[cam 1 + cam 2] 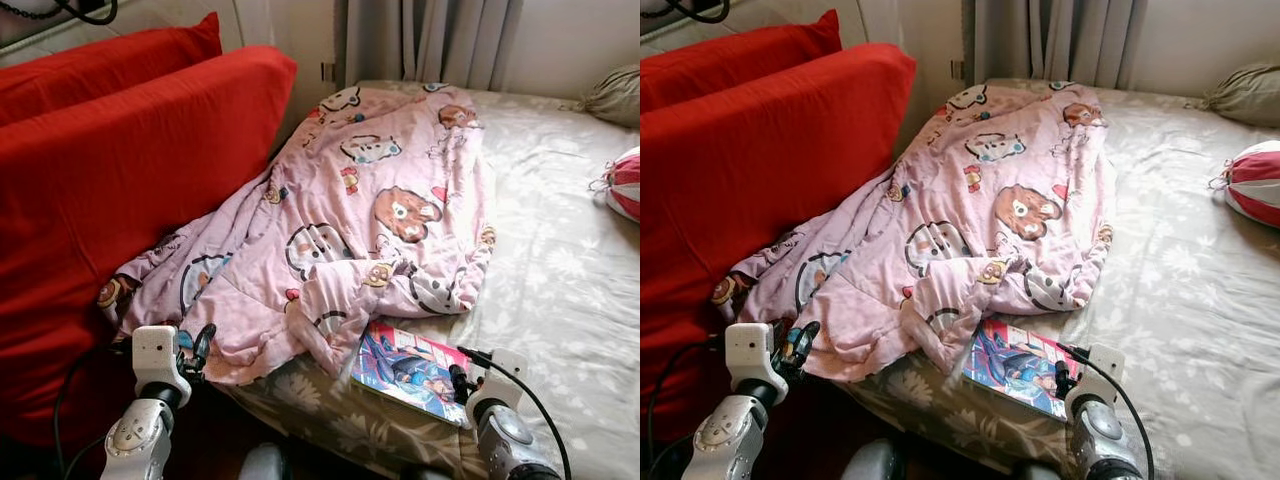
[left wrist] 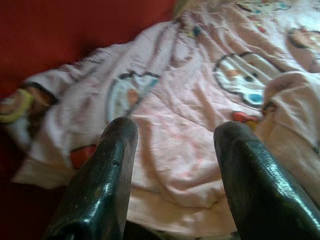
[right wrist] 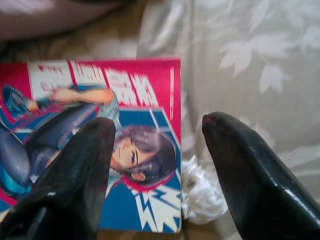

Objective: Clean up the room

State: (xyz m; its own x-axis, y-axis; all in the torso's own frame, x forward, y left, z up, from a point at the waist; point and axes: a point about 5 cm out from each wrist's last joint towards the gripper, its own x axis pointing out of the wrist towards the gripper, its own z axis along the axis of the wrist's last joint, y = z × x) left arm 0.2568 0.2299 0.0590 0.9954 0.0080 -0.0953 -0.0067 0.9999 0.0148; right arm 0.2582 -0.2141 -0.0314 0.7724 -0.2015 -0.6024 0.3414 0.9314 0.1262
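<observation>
A crumpled pink blanket (image 1: 370, 210) with cartoon prints lies across the left part of the bed (image 1: 560, 260), its lower corner hanging over the near edge. A colourful comic book (image 1: 410, 370) lies flat near the bed's front edge, partly under the blanket's hem. My right gripper (image 3: 157, 150) is open just above the comic book (image 3: 100, 150), near its right edge. My left gripper (image 2: 175, 160) is open, close to the blanket (image 2: 200, 125) at its lower left corner, beside the red cushions.
Two big red cushions (image 1: 120, 180) lean at the left against the bed. A red-and-white striped ball (image 1: 625, 185) and a grey pillow (image 1: 615, 95) lie at the far right. Grey curtains (image 1: 430, 40) hang behind the bed. A small white crumpled scrap (image 3: 200, 192) lies by the comic.
</observation>
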